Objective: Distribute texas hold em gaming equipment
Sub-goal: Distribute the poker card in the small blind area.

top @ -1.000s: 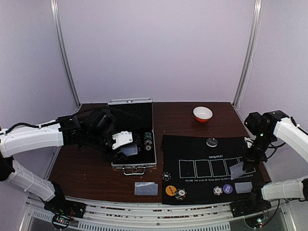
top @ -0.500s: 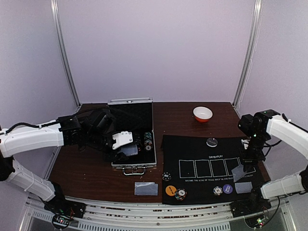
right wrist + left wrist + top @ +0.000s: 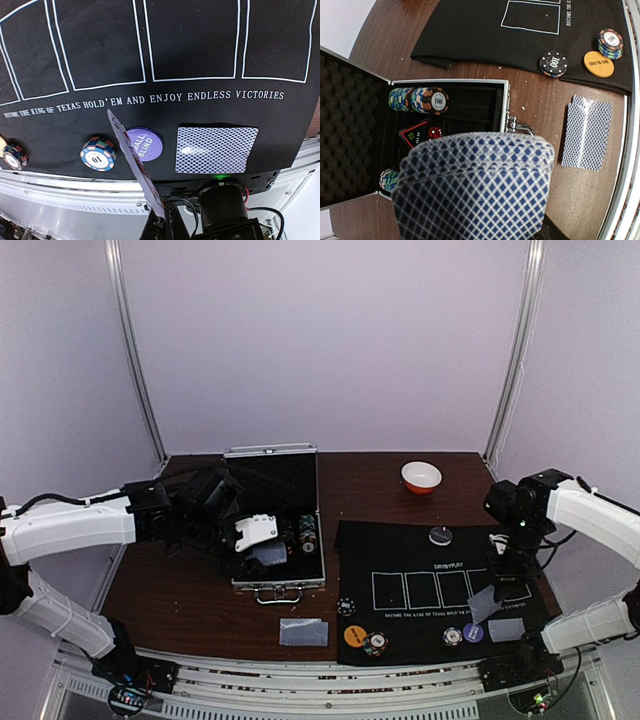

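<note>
Dark wood table (image 3: 190, 600). Near edge: face-down card pile (image 3: 303, 632). On the black mat (image 3: 400, 550): orange disc (image 3: 354, 635), chip stacks (image 3: 375, 644), purple disc (image 3: 473, 632). Right gripper (image 3: 495, 588) pinched tight on a single card (image 3: 484, 605) over the mat. Left gripper (image 3: 253, 531) clamps a card deck (image 3: 475, 192) over the open case (image 3: 275, 485). Bowl (image 3: 421, 477) far back. Pale lilac walls.

Near cards (image 3: 472, 190) — sharp, wholly in view

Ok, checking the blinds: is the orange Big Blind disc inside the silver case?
No, the orange disc lies on the black mat beside a chip stack, outside the case.
</note>
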